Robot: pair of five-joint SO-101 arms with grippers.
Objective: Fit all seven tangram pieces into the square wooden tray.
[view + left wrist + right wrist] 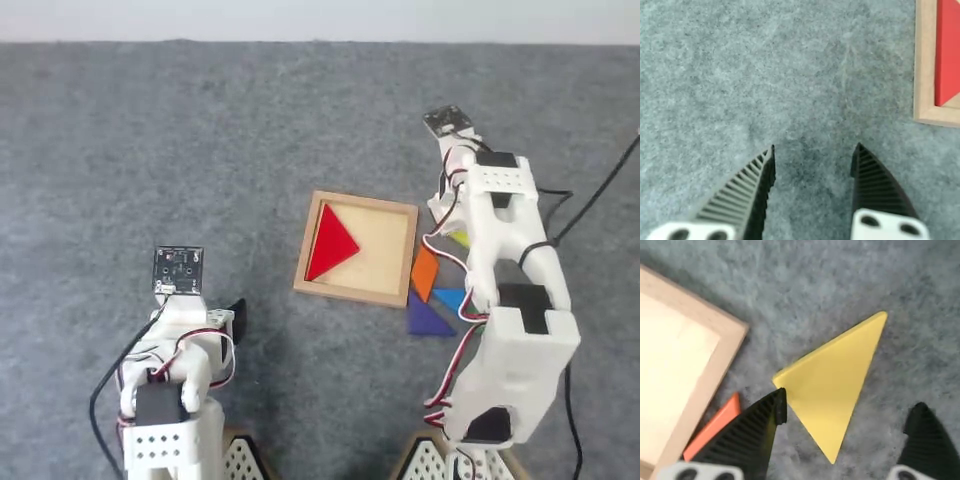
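Inside wooden tray point(365, 203), red triangle point(330, 243) against one wall; just beside tray, orange piece point(425, 272), blue piece point(450, 298), purple piece point(427, 320) on grey carpet point(200, 150); right gripper point(850, 407) open-jawed around yellow triangle point(835, 380); left gripper point(815, 150) open-jawed above carpet.

From a fixed perch high over the near edge of the grey felt table point(200, 130), looks steeply down, far enough off to take in the whole wooden tray point(368, 201). From the left wrist, faces down past the left gripper point(815, 150), close to the felt, and shares with the high view one tray edge and the red triangle point(947, 50). From the right wrist, hangs even nearer, facing down past the right gripper point(850, 405), and shares a tray corner, the yellow triangle point(835, 385) and an orange piece point(715, 425).
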